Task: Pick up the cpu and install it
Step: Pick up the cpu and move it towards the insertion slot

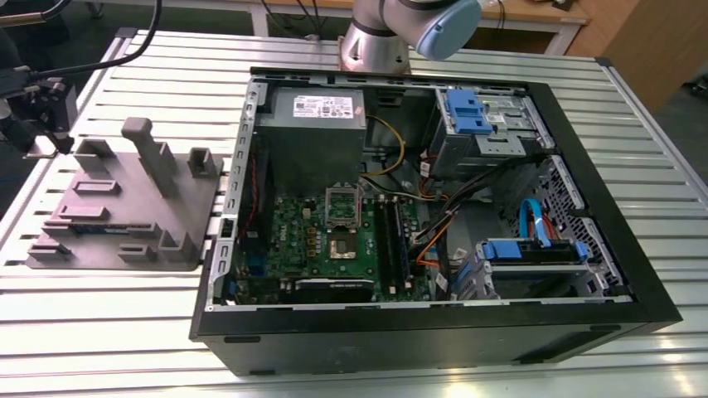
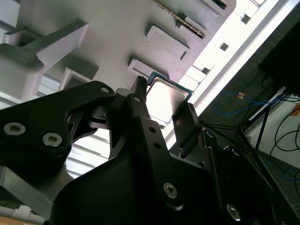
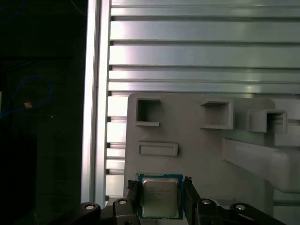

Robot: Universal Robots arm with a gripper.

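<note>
Pinched one cpu (image 3: 160, 198) between the two black fingers (image 3: 132, 190) of one hand (image 3: 160, 182), poised over one grey tray (image 3: 211, 154) on the slatted surface (image 1: 111, 332), off the exterior view's left of one open computer case (image 1: 443, 327).

Tray (image 1: 124, 214) is sitting on the table (image 1: 99, 332) at the exterior view's left. Computer case (image 1: 443, 342) is lying just beside it on the right, with the motherboard (image 1: 315, 236) inside. Gripper (image 3: 160, 186) is hanging over the tray's far left corner, with the cpu (image 3: 160, 198) sitting between its fingers (image 3: 133, 188).
</note>
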